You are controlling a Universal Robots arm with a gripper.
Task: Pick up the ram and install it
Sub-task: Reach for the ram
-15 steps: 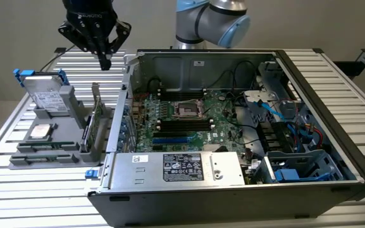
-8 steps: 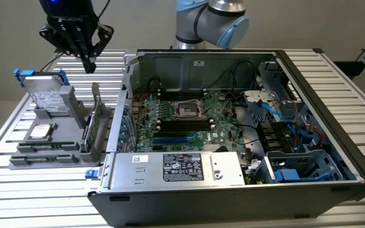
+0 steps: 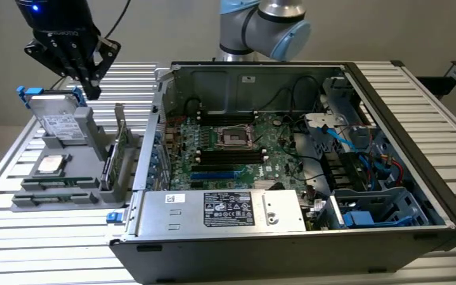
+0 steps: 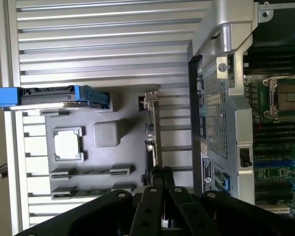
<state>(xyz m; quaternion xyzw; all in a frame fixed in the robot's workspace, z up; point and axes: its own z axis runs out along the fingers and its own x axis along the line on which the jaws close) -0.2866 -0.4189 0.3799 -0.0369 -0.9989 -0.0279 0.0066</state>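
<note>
Claw (image 3: 93,92) pressed together (empty), over gray parts tray (image 3: 22,205) w/ upright card (image 3: 119,127), beside open PC case (image 3: 291,255)

Closed tool (image 3: 92,89), pointing straight down.

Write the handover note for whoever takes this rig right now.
Gripper: shut, holding nothing, hanging above the grey holder beside the open computer case.
Ram: apparently the thin stick standing edge-up in one of the holder's long slots; hard to be sure.
Done: nothing that shows; the motherboard's memory slots look bare.
Left: the whole job, pick-up and install.
</note>
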